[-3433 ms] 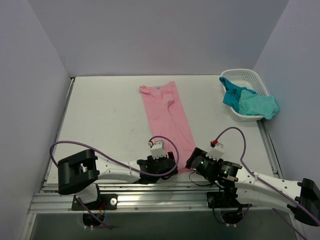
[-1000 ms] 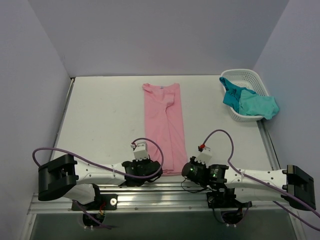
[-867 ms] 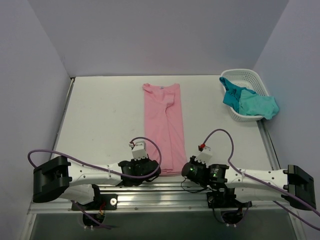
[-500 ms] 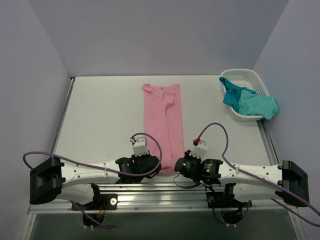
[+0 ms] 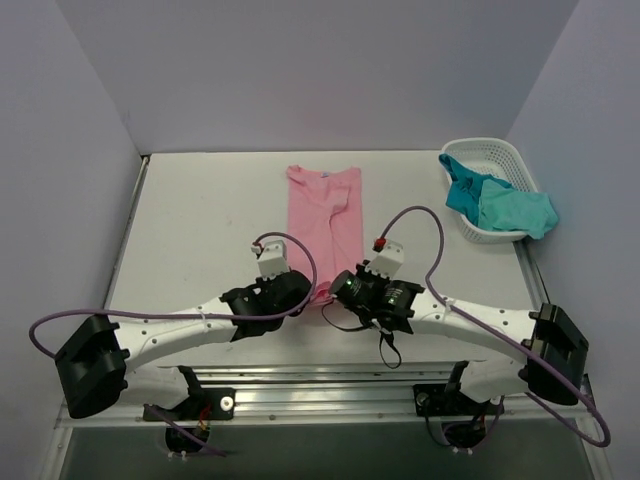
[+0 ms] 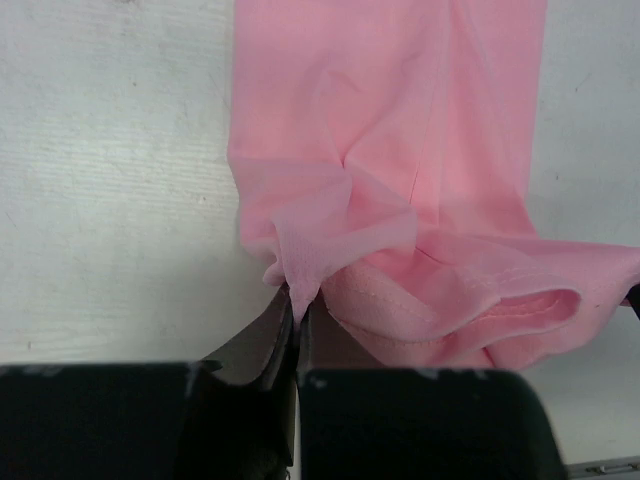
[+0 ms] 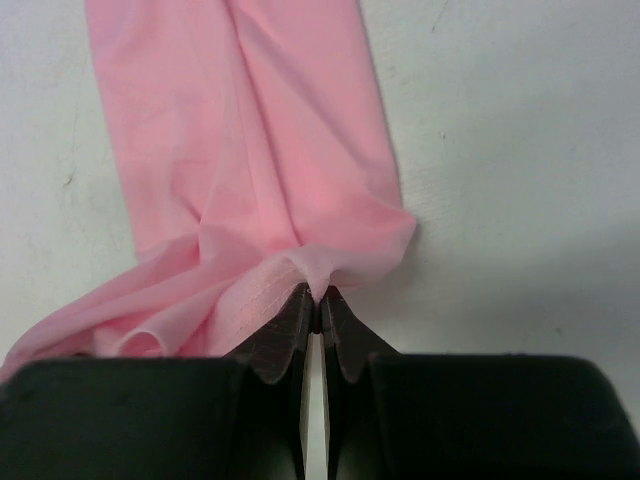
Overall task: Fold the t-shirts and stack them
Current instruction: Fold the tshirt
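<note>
A light pink t-shirt [image 5: 326, 205] lies as a long strip up the middle of the table, its near end lifted and bunched. My left gripper [image 5: 304, 291] is shut on the hem's left corner [image 6: 296, 262], and its tips [image 6: 297, 303] pinch a thin fold of pink cloth. On the hem's right corner [image 7: 318, 268], my right gripper [image 5: 341, 290] is shut too, its tips [image 7: 318, 300] pressed together on the fabric. Between the two grips the hem sags in a loose loop [image 6: 480, 320]. A teal t-shirt [image 5: 467, 190] and a turquoise one [image 5: 517, 211] hang out of the basket.
The white lattice basket [image 5: 487, 145] stands at the far right against the right wall. Walls close the table on the left, back and right. The metal rail [image 5: 300, 385] with the arm bases runs along the near edge. Purple cables loop over both arms.
Both grippers have moved from the near edge toward the middle of the table, carrying the pink t-shirt's hem with them. The strip on the table is now shorter.
</note>
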`<state>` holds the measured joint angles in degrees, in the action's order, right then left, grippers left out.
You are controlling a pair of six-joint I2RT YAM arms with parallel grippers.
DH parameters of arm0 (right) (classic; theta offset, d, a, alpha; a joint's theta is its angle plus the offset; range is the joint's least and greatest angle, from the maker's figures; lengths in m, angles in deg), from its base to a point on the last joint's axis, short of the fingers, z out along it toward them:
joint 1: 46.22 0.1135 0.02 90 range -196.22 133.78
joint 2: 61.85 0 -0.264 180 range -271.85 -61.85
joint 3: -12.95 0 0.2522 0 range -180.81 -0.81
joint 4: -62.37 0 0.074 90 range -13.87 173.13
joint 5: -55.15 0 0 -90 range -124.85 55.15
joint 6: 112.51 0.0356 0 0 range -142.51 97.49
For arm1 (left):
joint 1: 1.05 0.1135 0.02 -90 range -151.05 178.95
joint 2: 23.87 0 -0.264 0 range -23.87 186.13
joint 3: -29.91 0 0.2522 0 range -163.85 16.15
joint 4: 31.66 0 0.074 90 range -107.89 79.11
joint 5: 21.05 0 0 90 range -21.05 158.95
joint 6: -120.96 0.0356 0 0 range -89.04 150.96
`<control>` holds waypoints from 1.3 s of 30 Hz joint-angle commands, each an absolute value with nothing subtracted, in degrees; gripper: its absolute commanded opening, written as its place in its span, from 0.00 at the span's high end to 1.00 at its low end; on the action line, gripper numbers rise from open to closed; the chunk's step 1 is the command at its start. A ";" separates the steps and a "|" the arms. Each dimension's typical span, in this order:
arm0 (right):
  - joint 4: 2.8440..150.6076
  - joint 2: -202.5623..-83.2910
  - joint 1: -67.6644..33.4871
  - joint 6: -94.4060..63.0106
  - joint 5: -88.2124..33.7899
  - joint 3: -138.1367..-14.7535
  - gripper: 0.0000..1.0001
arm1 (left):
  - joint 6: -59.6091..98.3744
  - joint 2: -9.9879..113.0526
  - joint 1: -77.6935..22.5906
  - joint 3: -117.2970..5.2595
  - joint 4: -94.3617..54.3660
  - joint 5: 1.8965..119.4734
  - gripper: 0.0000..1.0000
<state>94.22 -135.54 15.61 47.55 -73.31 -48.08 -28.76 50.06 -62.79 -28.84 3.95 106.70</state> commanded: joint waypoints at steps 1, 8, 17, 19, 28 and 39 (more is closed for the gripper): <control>94.59 -139.61 12.59 42.19 -77.39 -52.65 1.00 | -22.58 49.07 -58.72 -31.84 -0.14 103.94 0.98; 93.62 -149.38 8.28 38.84 -78.62 -60.82 1.00 | -16.77 52.85 -50.89 -35.26 -4.44 98.58 0.98; 91.51 -157.47 3.63 35.94 -77.13 -67.16 1.00 | -11.40 60.76 -43.77 -39.66 -9.98 92.95 0.98; 91.51 -158.78 2.66 35.06 -76.78 -68.83 1.00 | -10.35 63.30 -42.02 -40.89 -11.39 91.01 0.98; 89.14 -165.28 -4.28 31.37 -73.79 -74.19 1.00 | -7.36 73.77 -36.74 -47.30 -16.48 84.60 0.98; 85.18 -179.34 -10.09 29.87 -66.85 -82.54 1.00 | -5.78 85.10 -32.96 -54.60 -20.26 81.52 0.97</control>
